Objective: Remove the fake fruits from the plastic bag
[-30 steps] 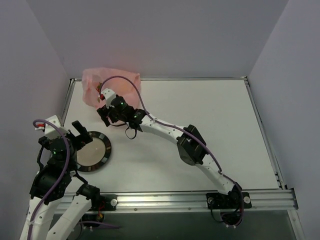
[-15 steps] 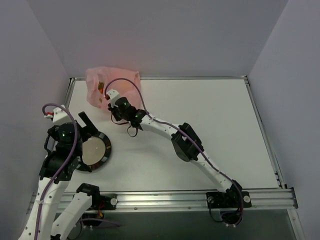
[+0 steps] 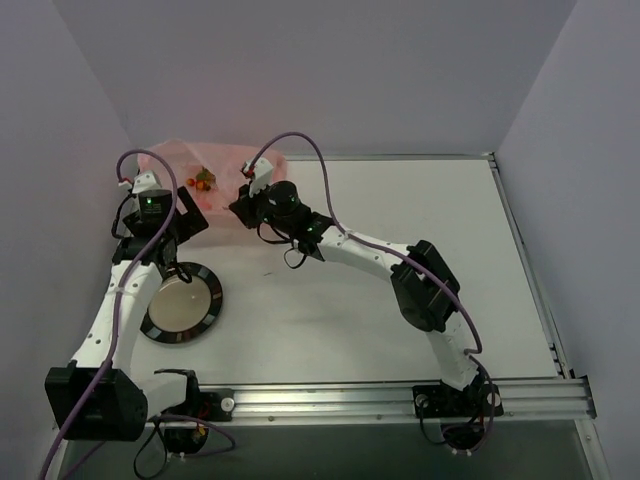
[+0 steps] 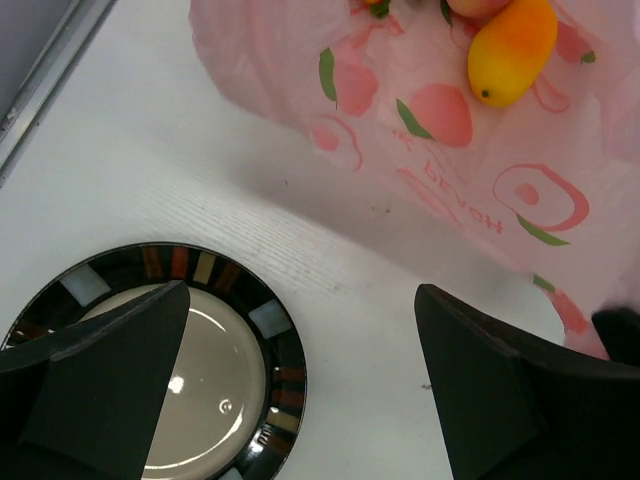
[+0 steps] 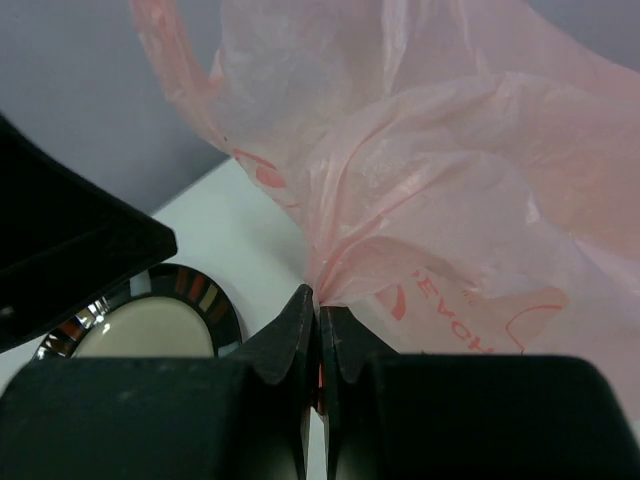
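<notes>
The pink plastic bag (image 3: 225, 160) lies at the table's back left, and its thin film fills the right wrist view (image 5: 470, 180). Inside it are the fake fruits (image 3: 203, 180). The left wrist view shows a yellow-orange mango (image 4: 512, 50) through the film (image 4: 440, 150), with a pinkish fruit (image 4: 478, 5) at the top edge. My right gripper (image 3: 243, 203) is shut on a pinched fold of the bag's near edge (image 5: 320, 297). Between the bag and the plate, my left gripper (image 3: 175, 238) hangs open over bare table (image 4: 302, 295), holding nothing.
A dark round plate (image 3: 213, 292) with a mosaic rim (image 4: 283, 345) and beige middle sits near the left arm, also seen past the right fingers (image 5: 205, 290). A metal rail (image 3: 136, 195) edges the table's left side, and grey walls stand close behind the bag.
The left gripper swung from the left side of the plate toward the bag. The right gripper shut on the bag's edge and drew it up, exposing the fruits.
</notes>
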Controlling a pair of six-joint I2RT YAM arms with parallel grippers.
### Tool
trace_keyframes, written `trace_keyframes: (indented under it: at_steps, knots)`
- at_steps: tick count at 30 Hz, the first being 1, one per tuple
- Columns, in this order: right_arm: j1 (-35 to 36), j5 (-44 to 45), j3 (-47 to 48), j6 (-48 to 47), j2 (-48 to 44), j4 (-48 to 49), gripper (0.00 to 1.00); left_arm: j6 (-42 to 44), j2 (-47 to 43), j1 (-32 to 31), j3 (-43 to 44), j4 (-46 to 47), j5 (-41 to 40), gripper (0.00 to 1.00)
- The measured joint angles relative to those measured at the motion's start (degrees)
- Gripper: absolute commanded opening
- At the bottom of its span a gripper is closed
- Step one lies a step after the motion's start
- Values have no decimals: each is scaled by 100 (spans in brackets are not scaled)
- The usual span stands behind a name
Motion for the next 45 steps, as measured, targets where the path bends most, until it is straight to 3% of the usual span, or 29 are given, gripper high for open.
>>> trace_keyframes:
  at_steps: [13,15,16,17,18,19,28,35,43,44,45]
  knots:
    - [-118,-382,-931,326,-616,284,0,726,1917,4,1102,542,-1145,98]
    - [-149,-433,-990,372,-706,289,0,857,2205,11,1215,584,-1276,76]
    - [-177,-463,-1003,411,-745,293,0,905,2280,11,1235,605,-1333,56]
    - [-210,-494,-1005,448,-776,304,0,990,2361,11,1244,629,-1423,20]
    - [-260,-535,-1005,492,-804,337,0,1049,2391,11,1250,625,-1488,7]
    - [-302,-566,-1005,544,-826,367,0,1143,2400,17,1266,614,-1537,3]
    - [-494,-667,-737,837,-859,234,0,1318,1864,31,2439,476,-1515,2]
    - [-498,-479,520,835,-861,-210,0,1462,1893,63,3934,481,-1211,2]
    - [-623,-472,1893,839,-538,-625,0,1386,2634,341,4450,136,-885,2]
    - [-647,-472,2020,841,-450,-667,0,1309,2640,361,4380,61,-861,5]
    - [-649,-474,2118,841,-365,-710,0,1231,2590,380,4275,-17,-824,24]
